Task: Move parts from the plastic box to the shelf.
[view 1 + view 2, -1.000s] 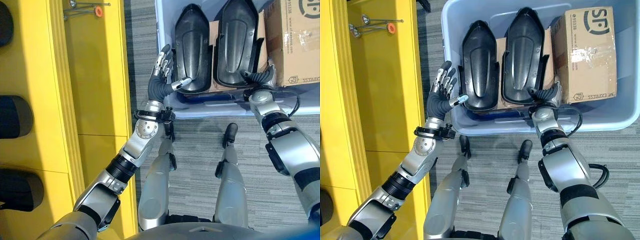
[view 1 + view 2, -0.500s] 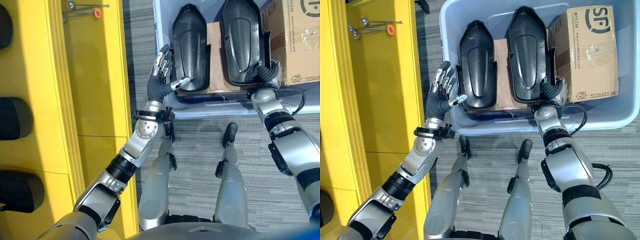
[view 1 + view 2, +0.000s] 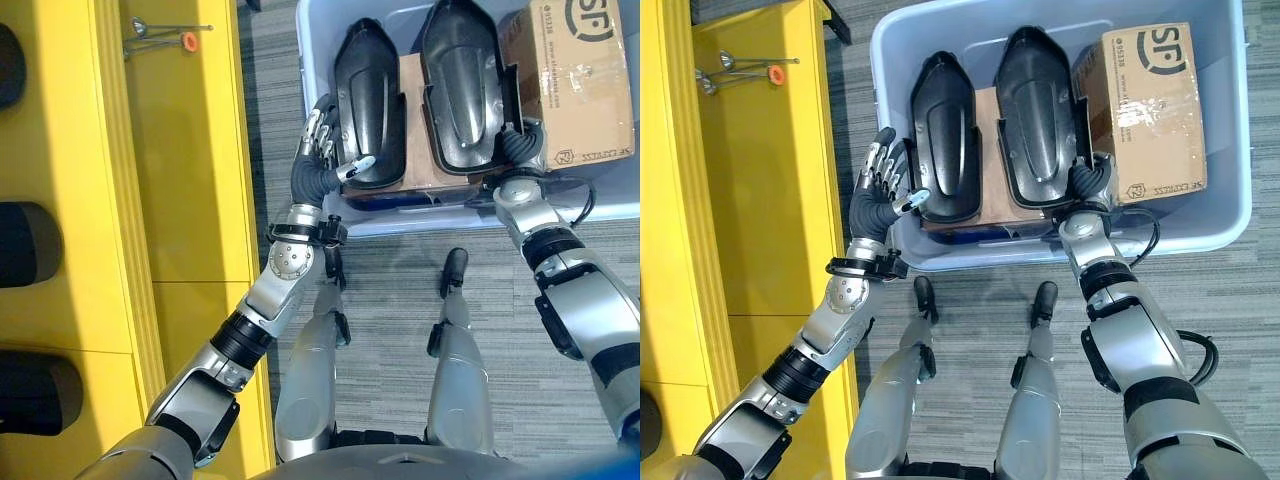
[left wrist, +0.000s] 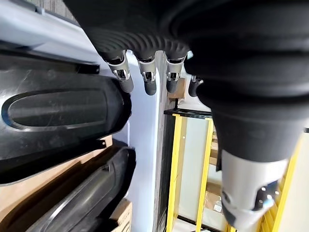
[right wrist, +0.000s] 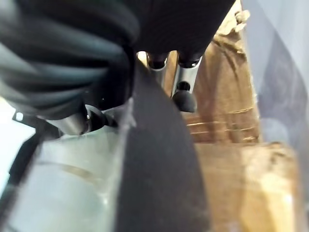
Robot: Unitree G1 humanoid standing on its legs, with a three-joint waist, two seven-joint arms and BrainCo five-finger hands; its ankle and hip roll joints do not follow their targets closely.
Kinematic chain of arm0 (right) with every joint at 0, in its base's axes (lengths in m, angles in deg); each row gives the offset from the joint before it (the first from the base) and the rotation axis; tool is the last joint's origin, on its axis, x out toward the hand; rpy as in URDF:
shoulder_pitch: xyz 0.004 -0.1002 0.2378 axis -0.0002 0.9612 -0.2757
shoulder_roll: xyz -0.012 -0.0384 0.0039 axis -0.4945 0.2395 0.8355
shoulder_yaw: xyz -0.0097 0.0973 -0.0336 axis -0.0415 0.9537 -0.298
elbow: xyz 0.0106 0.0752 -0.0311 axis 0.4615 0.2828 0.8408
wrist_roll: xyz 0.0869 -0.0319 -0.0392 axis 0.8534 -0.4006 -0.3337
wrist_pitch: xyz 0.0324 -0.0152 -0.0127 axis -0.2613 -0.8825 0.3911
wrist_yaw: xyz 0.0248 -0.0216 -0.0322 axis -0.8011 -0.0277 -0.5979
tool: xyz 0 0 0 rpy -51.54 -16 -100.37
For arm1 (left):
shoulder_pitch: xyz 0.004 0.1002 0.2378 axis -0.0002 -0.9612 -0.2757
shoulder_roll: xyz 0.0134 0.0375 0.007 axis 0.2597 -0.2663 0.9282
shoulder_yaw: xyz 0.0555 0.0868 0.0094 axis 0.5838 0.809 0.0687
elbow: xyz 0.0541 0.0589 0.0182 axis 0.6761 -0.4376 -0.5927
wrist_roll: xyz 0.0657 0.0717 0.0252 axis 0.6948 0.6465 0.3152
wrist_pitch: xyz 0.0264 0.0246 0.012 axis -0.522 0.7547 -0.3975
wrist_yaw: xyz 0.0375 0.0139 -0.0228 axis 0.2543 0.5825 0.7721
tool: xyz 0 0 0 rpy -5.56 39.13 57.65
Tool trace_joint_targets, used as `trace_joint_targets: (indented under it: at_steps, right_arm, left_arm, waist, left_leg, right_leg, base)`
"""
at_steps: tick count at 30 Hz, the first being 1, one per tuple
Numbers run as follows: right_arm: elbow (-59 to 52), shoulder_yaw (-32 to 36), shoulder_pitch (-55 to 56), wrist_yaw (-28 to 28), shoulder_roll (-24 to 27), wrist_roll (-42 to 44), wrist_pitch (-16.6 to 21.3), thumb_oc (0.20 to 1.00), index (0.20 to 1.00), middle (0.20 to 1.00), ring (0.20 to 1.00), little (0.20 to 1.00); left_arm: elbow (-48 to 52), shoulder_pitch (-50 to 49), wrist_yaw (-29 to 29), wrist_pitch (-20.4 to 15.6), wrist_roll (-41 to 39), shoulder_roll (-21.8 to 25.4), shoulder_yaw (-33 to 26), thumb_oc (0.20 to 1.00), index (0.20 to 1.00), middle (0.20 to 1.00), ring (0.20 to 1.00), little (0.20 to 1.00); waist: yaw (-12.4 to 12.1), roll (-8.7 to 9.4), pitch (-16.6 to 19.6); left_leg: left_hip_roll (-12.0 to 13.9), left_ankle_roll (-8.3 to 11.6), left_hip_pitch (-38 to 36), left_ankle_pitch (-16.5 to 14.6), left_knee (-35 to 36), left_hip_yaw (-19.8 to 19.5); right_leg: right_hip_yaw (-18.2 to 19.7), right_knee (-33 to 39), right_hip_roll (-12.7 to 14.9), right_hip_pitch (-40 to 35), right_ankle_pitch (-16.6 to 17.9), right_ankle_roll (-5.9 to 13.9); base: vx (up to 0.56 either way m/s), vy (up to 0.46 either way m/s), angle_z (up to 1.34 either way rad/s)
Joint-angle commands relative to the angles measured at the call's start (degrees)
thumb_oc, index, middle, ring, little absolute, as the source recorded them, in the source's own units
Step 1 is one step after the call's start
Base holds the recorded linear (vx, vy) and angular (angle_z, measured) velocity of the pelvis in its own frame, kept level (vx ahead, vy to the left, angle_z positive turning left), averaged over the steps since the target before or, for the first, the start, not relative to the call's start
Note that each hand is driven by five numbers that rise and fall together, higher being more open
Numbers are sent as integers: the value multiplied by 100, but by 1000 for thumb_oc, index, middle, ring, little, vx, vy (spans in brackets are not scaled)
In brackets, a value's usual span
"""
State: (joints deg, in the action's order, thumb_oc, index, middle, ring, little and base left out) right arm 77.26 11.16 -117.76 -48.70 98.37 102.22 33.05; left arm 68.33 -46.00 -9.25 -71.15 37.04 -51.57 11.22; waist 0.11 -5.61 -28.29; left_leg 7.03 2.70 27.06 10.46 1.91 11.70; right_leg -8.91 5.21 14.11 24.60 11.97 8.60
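Two black moulded parts lie side by side in the pale blue plastic box (image 3: 1200, 232). My left hand (image 3: 878, 195) stands open at the box's near left corner, fingers (image 4: 147, 79) straight, its thumb tip against the rim of the left part (image 3: 942, 135). My right hand (image 3: 1087, 180) is at the near right corner of the right part (image 3: 1035, 110), squeezed between it and a cardboard box (image 3: 1145, 100). In the right wrist view the part's edge (image 5: 159, 169) runs between a curled finger (image 5: 186, 94) and the thumb (image 5: 82, 123).
The yellow shelf (image 3: 750, 200) runs along my left, with thin metal tools and an orange piece (image 3: 740, 72) at its far end. Dark rounded parts (image 3: 25, 243) sit on its left side. A brown sheet (image 3: 990, 150) lies under the black parts. Grey carpet (image 3: 1220, 300) surrounds the box.
My right hand has pulled the right part sideways toward the cardboard box, widening the gap between the two parts. The camera has shifted. The left hand has held still.
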Motion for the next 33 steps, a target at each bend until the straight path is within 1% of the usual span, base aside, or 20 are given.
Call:
trace_joint_targets:
  at_steps: [1, 4, 10, 12, 17, 21, 23, 24, 25, 28, 30, 32, 33]
  right_arm:
    - [-791, 66, -129, 132, -82, -29, 495, 200, 200, 200, 200, 200]
    - [-1482, 243, 142, 176, -33, -158, 557, 200, 200, 200, 200, 200]
    - [-2555, 632, 676, 202, -123, -203, 731, 200, 200, 200, 200, 200]
    - [-3090, 791, 983, 154, -212, -225, 823, 200, 200, 200, 200, 200]
    - [-3585, 917, 1285, 73, -303, -184, 946, 200, 200, 200, 200, 200]
    - [-4669, 1133, 2278, -268, -507, 34, 1155, 200, 200, 200, 200, 200]
    - [-5052, 1187, 2725, -509, -548, 162, 1222, 200, 200, 200, 200, 200]
    - [-5065, 1190, 2736, -512, -549, 162, 1216, 200, 200, 200, 200, 200]
    - [-5382, 1220, 3211, -803, -608, 420, 1271, 200, 200, 200, 200, 200]
    - [-5576, 1243, 3464, -955, -603, 472, 1244, 200, 200, 200, 200, 200]
    - [-5771, 1306, 3889, -1299, -576, 844, 1248, 200, 200, 200, 200, 200]
    - [-5902, 1322, 4109, -1496, -570, 1055, 1251, 200, 200, 200, 200, 200]
    - [-5908, 1320, 4125, -1506, -568, 1065, 1251, 200, 200, 200, 200, 200]
  left_arm:
    - [420, -19, -41, -266, 103, 315, -217, 1000, 1000, 1000, 1000, 1000]
    - [437, -81, -22, -264, 155, 322, -340, 1000, 1000, 1000, 1000, 1000]
    - [482, -128, 19, -221, 234, 338, -470, 1000, 1000, 1000, 1000, 1000]
    - [509, -194, 20, -201, 280, 371, -546, 1000, 1000, 1000, 1000, 1000]
    - [537, -277, 33, -182, 330, 395, -633, 1000, 1000, 1000, 1000, 1000]
    - [616, -573, 5, -132, 412, 509, -893, 1000, 1000, 1000, 1000, 1000]
    - [638, -793, -94, -119, 415, 575, -1000, 1000, 1000, 1000, 1000, 1000]
    - [644, -800, -96, -117, 414, 577, -1001, 1000, 1000, 1000, 1000, 1000]
    - [658, -1104, -226, -85, 396, 650, -1137, 1000, 1000, 1000, 1000, 1000]
    - [716, -1322, -331, -66, 364, 696, -1223, 1000, 1000, 1000, 1000, 1000]
    - [728, -1680, -519, -6, 313, 766, -1405, 1000, 1000, 1000, 1000, 1000]
    - [735, -1901, -635, 21, 271, 802, -1521, 1000, 1000, 1000, 1000, 1000]
    - [746, -1922, -640, 25, 269, 802, -1526, 1000, 1000, 1000, 1000, 1000]
  waist:
    - [-100, 341, 40]
    - [-36, 398, 65]
    - [47, 471, 87]
    - [78, 503, 119]
    - [114, 547, 163]
    - [190, 630, 266]
    - [217, 666, 346]
    - [215, 668, 360]
    - [235, 702, 497]
    - [239, 719, 602]
    - [263, 747, 782]
    - [274, 754, 898]
    - [275, 754, 893]
  left_leg:
    - [301, 344, -49, -374, -280, -235]
    - [320, 341, -60, -382, -275, -223]
    - [342, 331, -69, -385, -290, -235]
    - [343, 327, -115, -388, -274, -215]
    - [360, 325, -155, -395, -275, -209]
    - [400, 345, -324, -465, -334, -226]
    - [449, 361, -462, -489, -364, -230]
    - [447, 355, -443, -459, -353, -227]
    - [518, 384, -692, -472, -313, -224]
    - [562, 392, -828, -424, -243, -222]
    - [655, 435, -1179, -397, -112, -209]
    - [721, 441, -1349, -345, -25, -196]
    - [724, 445, -1379, -338, -5, -192]
  right_leg:
    - [75, -495, 447, -311, -629, 239]
    - [94, -507, 430, -298, -633, 228]
    - [114, -504, 415, -304, -619, 216]
    - [114, -492, 411, -331, -614, 225]
    - [120, -501, 400, -358, -623, 224]
    - [105, -590, 364, -518, -726, 219]
    - [117, -642, 334, -630, -773, 205]
    - [122, -628, 333, -610, -742, 200]
    - [120, -667, 287, -802, -842, 191]
    - [123, -679, 249, -887, -865, 175]
    - [94, -793, 161, -1118, -1055, 147]
    - [102, -905, 91, -1195, -1159, 114]
    - [103, -915, 88, -1210, -1171, 112]
  base:
    - [0, 0, 0]
    - [0, 0, 0]
    - [0, 0, 0]
    - [0, 0, 0]
    - [0, 0, 0]
    - [-3, -18, 0]
    - [8, -15, 2]
    - [64, -45, -4]
    - [27, -35, -10]
    - [48, -52, -9]
    - [87, -67, -8]
    - [43, -50, -3]
    - [44, -40, -2]
